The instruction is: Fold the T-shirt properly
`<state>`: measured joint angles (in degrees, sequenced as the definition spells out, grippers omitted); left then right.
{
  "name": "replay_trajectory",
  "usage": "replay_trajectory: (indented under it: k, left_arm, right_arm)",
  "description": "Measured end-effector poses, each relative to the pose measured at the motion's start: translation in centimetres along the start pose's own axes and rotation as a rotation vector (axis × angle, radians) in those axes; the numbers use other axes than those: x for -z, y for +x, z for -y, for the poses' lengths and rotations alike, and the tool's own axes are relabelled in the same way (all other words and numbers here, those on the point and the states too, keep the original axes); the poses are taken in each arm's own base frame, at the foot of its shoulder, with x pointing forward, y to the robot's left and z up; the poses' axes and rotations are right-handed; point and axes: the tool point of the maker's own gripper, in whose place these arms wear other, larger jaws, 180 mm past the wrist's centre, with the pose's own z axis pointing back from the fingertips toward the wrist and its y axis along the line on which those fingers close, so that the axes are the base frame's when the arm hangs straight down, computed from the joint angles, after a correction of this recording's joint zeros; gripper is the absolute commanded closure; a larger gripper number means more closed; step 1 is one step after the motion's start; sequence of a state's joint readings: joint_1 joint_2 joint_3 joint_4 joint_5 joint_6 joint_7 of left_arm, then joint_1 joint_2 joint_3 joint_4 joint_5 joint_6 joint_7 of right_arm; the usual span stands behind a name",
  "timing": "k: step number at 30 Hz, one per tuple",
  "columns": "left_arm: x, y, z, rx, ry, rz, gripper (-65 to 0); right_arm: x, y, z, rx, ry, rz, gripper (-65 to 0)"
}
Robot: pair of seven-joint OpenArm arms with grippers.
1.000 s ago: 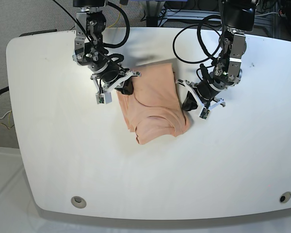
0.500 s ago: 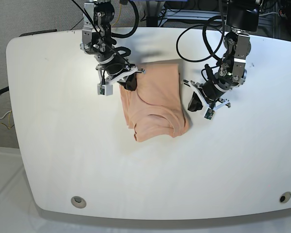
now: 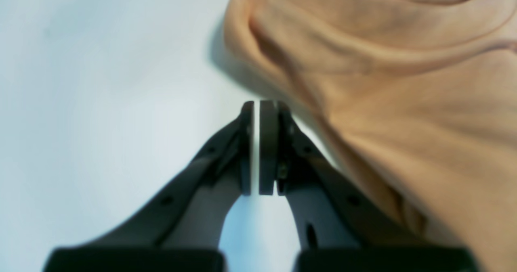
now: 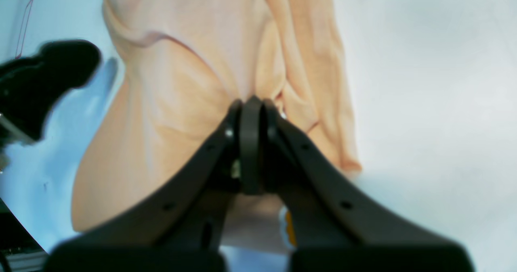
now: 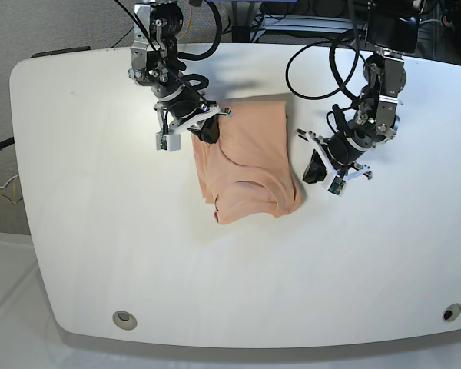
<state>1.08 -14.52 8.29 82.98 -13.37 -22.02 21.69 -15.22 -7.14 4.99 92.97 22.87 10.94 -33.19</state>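
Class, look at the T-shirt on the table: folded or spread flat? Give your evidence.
Folded. The T-shirt lies as a compact rectangle with stacked layers along its edges, no sleeves sticking out, neckline on top.

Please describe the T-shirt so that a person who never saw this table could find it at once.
Look at the white table; near its middle, toward the far edge, lies the T-shirt, folded into a compact bundle between the two black grippers. It is the only cloth there, peach-pink with a round neck.

T-shirt (image 5: pixel 250 165) peach/salmon, yellow-orange print partly showing; counter (image 5: pixel 100 231) white; both hands black w/ grey pads.
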Motion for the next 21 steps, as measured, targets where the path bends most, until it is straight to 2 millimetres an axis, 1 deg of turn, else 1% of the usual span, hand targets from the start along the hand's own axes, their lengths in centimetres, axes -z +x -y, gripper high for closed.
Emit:
replay_trajectory:
  k: [3, 6, 9, 12, 13, 15, 18, 21]
  left_arm:
    - [-0.5, 1.2, -0.3, 0.024, 0.008, 0.030, -0.4]
    - [-1.3, 2.2, -0.3, 0.057, 0.011, 0.053, -0.4]
    - [-2.4, 3.4, -0.1, 0.097, 0.013, 0.079, -0.4]
    - [-3.5, 4.5, -0.2, 0.132, 0.023, 0.077, -0.4]
    - [-3.9, 5.2, -0.4, 0.138, 0.031, 0.090, -0.4]
    - [-4.8, 6.5, -1.2, 0.148, 0.064, 0.108, -0.4]
    - [-6.1, 7.8, -2.7, 0.153, 0.115, 0.128, -0.4]
    - [-7.1, 7.8, -3.8, 0.147, 0.157, 0.125, -0.4]
  right_arm:
    - [-0.2, 0.4, -0.1, -0.017, 0.000, -0.001, 0.0]
    - [-0.7, 1.3, -0.1, -0.058, -0.007, -0.003, 0.0]
    - [-1.8, 3.4, 0.3, -0.121, -0.016, 0.036, 0.0]
    - [-3.0, 6.2, 0.6, -0.184, -0.033, 0.094, 0.0]
    - [-3.5, 7.3, 0.5, -0.204, -0.036, 0.120, 0.0]
    - [-4.0, 8.6, 0.1, -0.234, -0.032, 0.143, 0.0]
    - [-4.6, 9.5, -0.2, -0.265, -0.030, 0.150, 0.0]
    - [-5.4, 10.1, 0.5, -0.253, -0.041, 0.156, 0.0]
